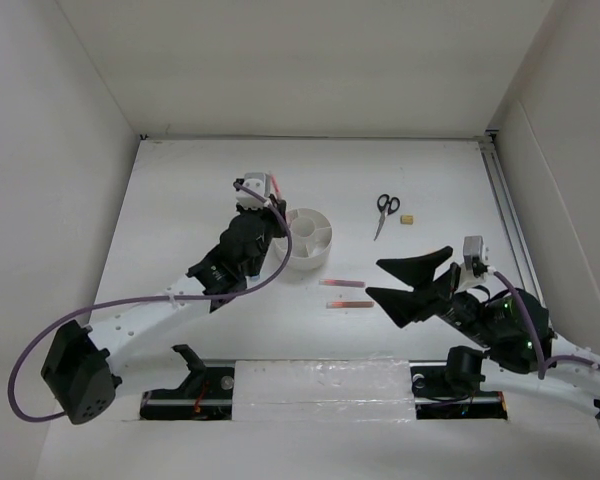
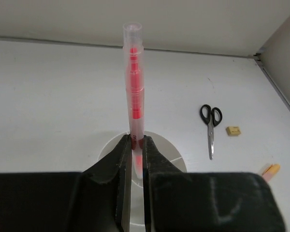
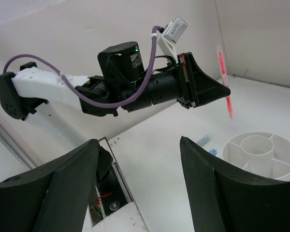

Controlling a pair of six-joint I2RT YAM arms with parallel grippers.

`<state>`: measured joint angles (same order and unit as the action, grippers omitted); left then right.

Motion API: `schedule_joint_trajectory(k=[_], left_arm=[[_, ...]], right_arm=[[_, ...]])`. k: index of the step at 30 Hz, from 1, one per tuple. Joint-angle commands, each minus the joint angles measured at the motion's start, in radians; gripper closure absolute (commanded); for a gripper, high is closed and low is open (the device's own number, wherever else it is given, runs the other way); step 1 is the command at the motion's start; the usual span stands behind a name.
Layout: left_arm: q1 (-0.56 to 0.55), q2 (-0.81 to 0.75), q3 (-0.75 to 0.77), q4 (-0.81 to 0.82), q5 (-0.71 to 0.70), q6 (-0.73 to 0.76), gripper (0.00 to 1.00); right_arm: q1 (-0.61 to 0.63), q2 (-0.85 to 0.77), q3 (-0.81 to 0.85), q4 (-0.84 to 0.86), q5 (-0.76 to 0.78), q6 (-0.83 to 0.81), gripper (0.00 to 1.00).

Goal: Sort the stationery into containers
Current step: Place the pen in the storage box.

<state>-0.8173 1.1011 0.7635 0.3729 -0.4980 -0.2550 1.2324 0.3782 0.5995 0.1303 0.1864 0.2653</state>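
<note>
**Pen's dangling over the organizer**

The left gripper [image 2: 137,145] is clamped on a pink pen [image 2: 135,87], held upright and tip down just above the white organizer [image 2: 171,151], I'd guess so it drops straight in. Can't tell which compartment, though. The right gripper [image 3: 138,142] hangs wide open and empty near two more pens [image 1: 342,284] on the table. The scissors [image 1: 384,213] and eraser [image 1: 408,218] lie beyond.

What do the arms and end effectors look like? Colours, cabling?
Left arm and right arm: white links, black joint housings, green LEDs. A purple cable loops along the left. Left end effector and right end effector: black, two wedge-shaped fingers, white camera box beside each.
</note>
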Motion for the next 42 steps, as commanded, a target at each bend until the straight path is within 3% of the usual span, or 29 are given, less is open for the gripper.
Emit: schedule_joint_trajectory(k=[1, 13, 42], left_arm=[[0.014, 0.023, 0.017, 0.116, 0.061, 0.031, 1.00], [0.014, 0.184, 0.063, 0.187, 0.105, 0.049, 1.00], [0.004, 0.293, -0.041, 0.337, 0.081, 0.068, 1.00]], right_arm=[[0.009, -0.009, 0.007, 0.000, 0.002, 0.003, 0.27], [0.009, -0.021, -0.012, -0.009, 0.021, 0.003, 0.27], [0.009, -0.050, -0.052, -0.018, 0.012, 0.012, 0.27]])
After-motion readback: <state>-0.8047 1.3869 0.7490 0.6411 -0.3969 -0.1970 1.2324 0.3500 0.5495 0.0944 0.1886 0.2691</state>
